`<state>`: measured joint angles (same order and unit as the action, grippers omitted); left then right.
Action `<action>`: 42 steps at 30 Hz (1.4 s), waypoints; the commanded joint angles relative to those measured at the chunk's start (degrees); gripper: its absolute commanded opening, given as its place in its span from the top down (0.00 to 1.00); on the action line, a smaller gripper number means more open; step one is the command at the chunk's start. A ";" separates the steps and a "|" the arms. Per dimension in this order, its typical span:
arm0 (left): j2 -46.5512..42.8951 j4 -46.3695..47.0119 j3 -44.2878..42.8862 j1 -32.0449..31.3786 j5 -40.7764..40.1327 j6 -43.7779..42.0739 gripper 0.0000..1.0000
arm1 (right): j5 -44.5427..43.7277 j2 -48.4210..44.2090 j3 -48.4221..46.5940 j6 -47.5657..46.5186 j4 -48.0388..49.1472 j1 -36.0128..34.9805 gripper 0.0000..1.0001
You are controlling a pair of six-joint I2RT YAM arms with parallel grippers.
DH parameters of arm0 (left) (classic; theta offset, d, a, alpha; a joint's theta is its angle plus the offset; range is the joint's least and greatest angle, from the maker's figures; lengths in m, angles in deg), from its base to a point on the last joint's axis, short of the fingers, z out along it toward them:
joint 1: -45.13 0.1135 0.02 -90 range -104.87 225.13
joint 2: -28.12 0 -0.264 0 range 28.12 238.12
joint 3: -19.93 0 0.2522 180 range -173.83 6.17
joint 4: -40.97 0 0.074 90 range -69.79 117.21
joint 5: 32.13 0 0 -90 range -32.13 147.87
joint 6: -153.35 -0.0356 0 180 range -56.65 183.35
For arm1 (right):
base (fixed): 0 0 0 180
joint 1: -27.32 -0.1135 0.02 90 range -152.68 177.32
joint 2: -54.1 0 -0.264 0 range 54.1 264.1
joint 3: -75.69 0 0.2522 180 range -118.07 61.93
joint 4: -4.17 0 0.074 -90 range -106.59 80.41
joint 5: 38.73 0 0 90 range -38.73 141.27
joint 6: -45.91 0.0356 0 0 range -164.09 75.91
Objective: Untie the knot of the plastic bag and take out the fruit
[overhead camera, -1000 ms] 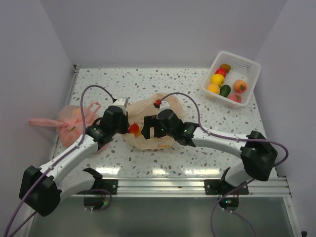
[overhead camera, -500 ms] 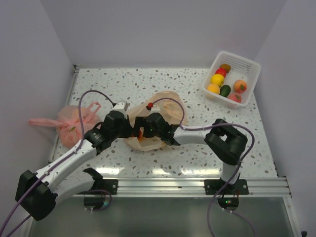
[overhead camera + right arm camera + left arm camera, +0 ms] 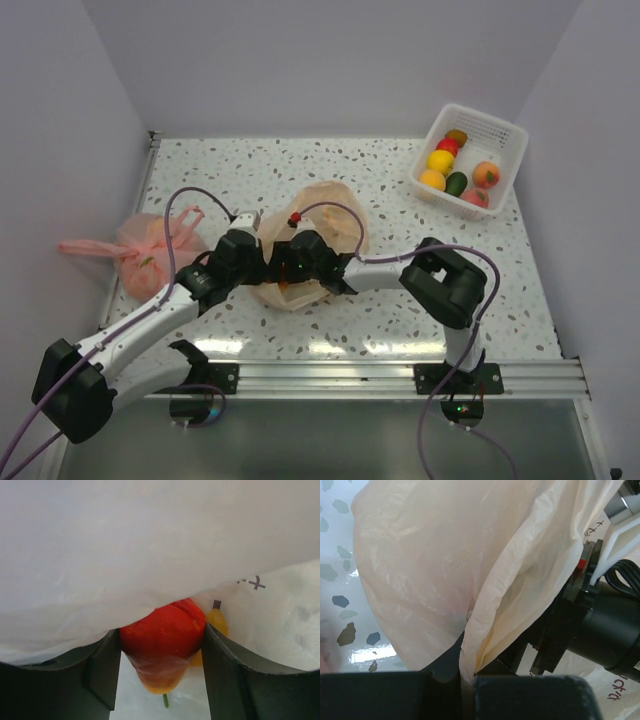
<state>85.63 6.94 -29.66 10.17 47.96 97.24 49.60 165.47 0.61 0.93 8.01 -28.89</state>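
Observation:
The pale peach-orange plastic bag (image 3: 330,205) lies at the table's middle, its mouth turned toward the arms. No knot shows on it. My left gripper (image 3: 262,265) is shut on a bunched fold of the bag's edge (image 3: 470,665), with the jaws pinched on the film. My right gripper (image 3: 288,272) reaches into the bag from the right. It is shut on a red-orange fruit (image 3: 162,640) that sits under the bag's film. A yellow fruit (image 3: 216,622) lies just behind it. The right gripper's black body (image 3: 600,625) shows in the left wrist view.
A pinker tied bag (image 3: 145,245) with fruit lies at the left table edge. A white basket (image 3: 490,117) holding several fruits stands at the back right. The right arm's cable arches over the peach bag. Walls close the left, back and right.
The right arm has folded its elbow in and its gripper has slid left, deeper into the bag. The left gripper has shifted slightly toward the front, still holding the bag's edge.

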 commanded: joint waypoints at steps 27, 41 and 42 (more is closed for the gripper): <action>2.52 -1.70 -4.77 0.33 -7.93 -4.00 1.00 | -1.47 -40.00 -12.24 -33.67 -36.50 16.72 1.00; -3.11 2.52 -6.70 0.51 -6.17 -15.77 1.00 | -4.74 -21.21 -20.67 -19.19 -33.16 56.02 0.94; -3.63 2.78 -6.36 0.51 -6.17 -16.65 1.00 | -5.53 -19.63 -21.81 -18.91 -33.25 58.55 0.92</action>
<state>84.56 6.15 -33.75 10.30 41.40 85.83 45.95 142.74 -16.68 -22.98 -26.52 26.06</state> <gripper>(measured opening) 0.028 0.602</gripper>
